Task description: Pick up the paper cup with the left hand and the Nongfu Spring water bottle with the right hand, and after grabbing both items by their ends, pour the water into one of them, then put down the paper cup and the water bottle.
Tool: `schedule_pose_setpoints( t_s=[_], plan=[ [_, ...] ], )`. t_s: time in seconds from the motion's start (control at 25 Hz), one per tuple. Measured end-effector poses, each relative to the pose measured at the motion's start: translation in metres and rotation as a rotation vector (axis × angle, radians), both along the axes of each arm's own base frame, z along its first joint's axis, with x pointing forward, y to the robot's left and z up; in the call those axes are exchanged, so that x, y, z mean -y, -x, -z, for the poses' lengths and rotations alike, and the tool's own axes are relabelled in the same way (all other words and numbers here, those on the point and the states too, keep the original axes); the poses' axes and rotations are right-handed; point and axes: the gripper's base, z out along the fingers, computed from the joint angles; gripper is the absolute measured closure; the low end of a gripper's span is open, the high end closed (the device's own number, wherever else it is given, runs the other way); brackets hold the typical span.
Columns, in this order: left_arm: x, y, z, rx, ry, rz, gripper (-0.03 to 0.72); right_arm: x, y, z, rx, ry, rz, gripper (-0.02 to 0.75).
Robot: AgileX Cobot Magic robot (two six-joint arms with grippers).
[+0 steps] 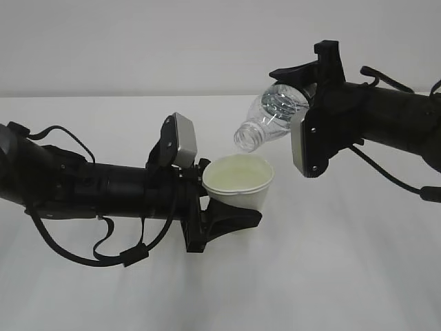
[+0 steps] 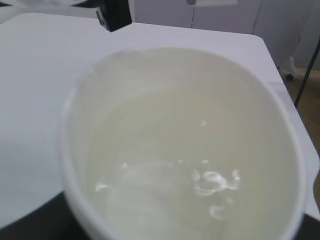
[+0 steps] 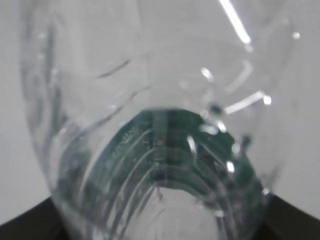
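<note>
While your left pincer [image 1: 231,207] pinched the small white paper cup [image 1: 239,181], already holding water [image 2: 200,180], your right pincer [image 1: 313,103] gripped the clear ribbed bottle [image 1: 272,114], tipped above it; setting both on the worktop [image 1: 344,276] remained.

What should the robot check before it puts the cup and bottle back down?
1. Paper cup gripped by left hand: ok.
2. Water bottle gripped by right hand: ok.
3. Bottle mouth above the cup's opening: ok.
4. Water in the cup: ok.
5. Bottle tipped back upright: not ok, mouth slants down.
6. Bottle fully emptied: cannot tell.
</note>
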Motion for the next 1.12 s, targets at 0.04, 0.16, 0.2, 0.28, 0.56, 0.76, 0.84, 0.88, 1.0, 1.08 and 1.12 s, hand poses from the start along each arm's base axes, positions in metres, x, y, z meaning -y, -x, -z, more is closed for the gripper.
schedule_pose_setpoints(
  t_s=[0.04,0.16,0.2,0.28,0.56,0.76,0.84,0.88,1.0,1.08,1.12],
  plan=[
    [0.0,0.0,0.0,0.0,0.0,0.0,0.229,-0.0001,0.0004,0.0002,-0.007,-0.012,0.001,0.272],
    [0.0,0.0,0.0,0.0,0.0,0.0,0.229,-0.0005,0.0022,0.0013,-0.039,-0.066,0.006,0.272],
    [0.0,-0.0002,-0.0001,-0.001,0.001,-0.002,0.229,-0.0008,0.0022,0.0006,-0.044,-0.084,0.007,0.272],
    [0.0,-0.0002,-0.0001,-0.001,0.001,-0.002,0.229,-0.0013,0.0024,-0.0004,-0.058,-0.118,0.008,0.272],
    [0.0,-0.0005,-0.0002,-0.002,0.003,-0.006,0.23,-0.0022,0.0027,-0.0022,-0.116,-0.223,0.021,0.272],
    [0.0,-0.0005,-0.0002,-0.002,0.003,-0.006,0.23,-0.0027,0.0026,-0.0041,-0.153,-0.305,0.031,0.272],
    [0.0,-0.0005,-0.0002,-0.002,0.003,-0.006,0.23,-0.0017,0.0017,-0.005,-0.17,-0.346,0.052,0.272],
    [0.0,-0.0005,-0.0002,-0.002,0.003,-0.006,0.23,-0.0011,0.0011,-0.0054,-0.18,-0.369,0.066,0.272],
    [0.0,-0.0005,-0.0002,-0.002,0.003,-0.006,0.23,0.0001,0.0,-0.0068,-0.199,-0.426,0.09,0.272],
    [0.0,-0.0006,-0.0003,-0.002,0.004,-0.008,0.23,0.0003,-0.0003,-0.0075,-0.208,-0.452,0.097,0.272],
    [0.0,-0.0008,-0.0004,-0.003,0.005,-0.009,0.23,0.0005,-0.0005,-0.0076,-0.215,-0.463,0.102,0.272]
  ],
)
